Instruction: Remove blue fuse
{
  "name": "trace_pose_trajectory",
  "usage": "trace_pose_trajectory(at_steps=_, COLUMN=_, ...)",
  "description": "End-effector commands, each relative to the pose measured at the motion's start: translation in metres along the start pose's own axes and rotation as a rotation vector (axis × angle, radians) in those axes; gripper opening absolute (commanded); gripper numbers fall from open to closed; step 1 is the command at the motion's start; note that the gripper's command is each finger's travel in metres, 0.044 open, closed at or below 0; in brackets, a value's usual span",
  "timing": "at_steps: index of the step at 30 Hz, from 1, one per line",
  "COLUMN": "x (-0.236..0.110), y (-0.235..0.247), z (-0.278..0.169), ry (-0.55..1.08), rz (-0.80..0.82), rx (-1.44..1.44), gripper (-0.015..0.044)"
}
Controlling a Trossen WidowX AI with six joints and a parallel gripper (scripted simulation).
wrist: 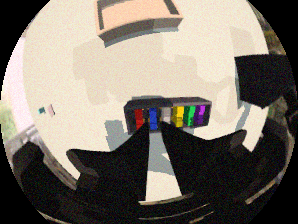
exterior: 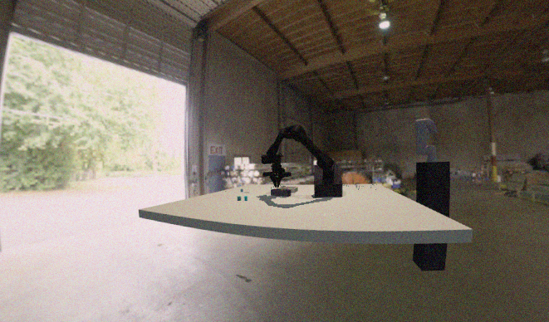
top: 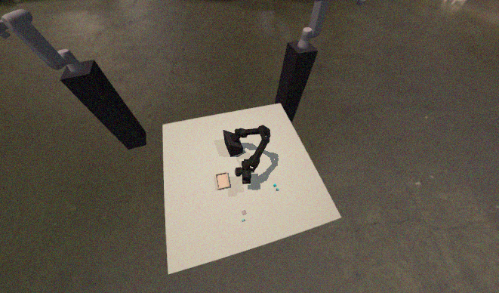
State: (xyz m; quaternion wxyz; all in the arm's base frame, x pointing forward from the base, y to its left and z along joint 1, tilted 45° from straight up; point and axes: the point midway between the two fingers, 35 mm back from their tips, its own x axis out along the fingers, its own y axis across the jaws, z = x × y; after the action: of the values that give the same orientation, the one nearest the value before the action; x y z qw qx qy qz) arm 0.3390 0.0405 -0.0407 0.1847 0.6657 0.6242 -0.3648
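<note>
The dark fuse block [wrist: 160,103] [exterior: 283,192] holds a row of upright fuses: red, blue, white, yellow, green, purple. The blue fuse [wrist: 153,117] is second from the left in the wrist view and sits in its slot. My gripper [wrist: 154,125] [top: 246,180] [exterior: 276,182] hangs straight above the block, fingers pointing down, with a narrow gap between them lined up over the blue fuse. Nothing is between the fingers. In the top view the gripper hides the block. The peach tray [wrist: 136,12] [top: 223,180] with a grey rim lies empty just beside the block.
The white table [top: 201,234] [exterior: 362,216] carries two small teal cubes [top: 275,186] [exterior: 242,198], a pink piece [top: 244,212] and another teal cube [top: 243,220]. The arm's base [top: 231,143] [exterior: 328,182] stands behind the block. Dark pillars [top: 103,102] [top: 295,79] stand off the table.
</note>
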Motion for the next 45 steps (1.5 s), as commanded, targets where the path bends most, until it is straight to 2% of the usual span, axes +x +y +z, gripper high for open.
trace_pose_trajectory(at_steps=1, x=0.005, y=0.0, z=0.0, ry=0.007, rz=0.0, rx=0.007, gripper=0.0067)
trace_pose_trajectory(at_steps=27, x=0.02, y=0.0, z=0.0, ry=0.008, rz=0.0, rx=0.007, gripper=0.0067)
trace_pose_trajectory(at_steps=37, x=0.019, y=-0.001, z=0.0, ry=0.001, rz=-0.002, rx=0.001, gripper=0.0001)
trace_pose_trajectory(at_steps=45, x=0.017, y=-0.001, z=0.0, ry=0.001, rz=-0.002, rx=0.002, gripper=0.0)
